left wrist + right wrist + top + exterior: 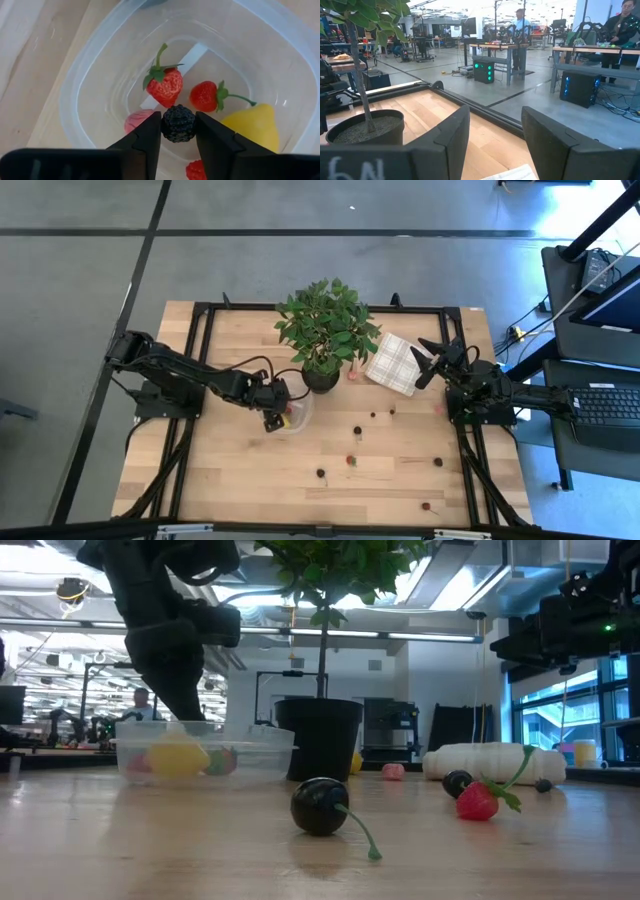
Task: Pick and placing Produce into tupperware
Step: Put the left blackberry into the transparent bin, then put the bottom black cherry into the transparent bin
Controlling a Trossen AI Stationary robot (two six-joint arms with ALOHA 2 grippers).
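Nearest the low camera, a dark cherry (320, 806) with a curling green stem lies on the pale wood tabletop (390, 480), and a red strawberry (478, 801) sits a little farther off with a small dark berry (457, 782) just beside it. More small fruit lies scattered over the front half of the wood, well apart from one another.

Behind the cherry stands the clear plastic container (95, 70), just beside the black pot of a leafy plant (325, 330). Inside it lie two strawberries (166, 86), a yellow lemon (252, 125) and a pink berry (137, 120). The left gripper (178, 131) hangs over the container's middle, its two dark fingers (145, 142) clenched on a blackberry (178, 123) held above the fruit already there.

A folded white checked cloth (398, 363) lies on the other side of the plant. The right gripper (437, 362) waits raised near the cloth at the tabletop's right edge, its fingers spread and holding nothing.

A black frame rims the tabletop, which stands on a grey concrete floor (250, 265) crossed by dark lines. Beyond it the room holds workbenches, computer towers with green lights (484, 70) and several people (521, 30) standing at the benches under bright ceiling lighting.
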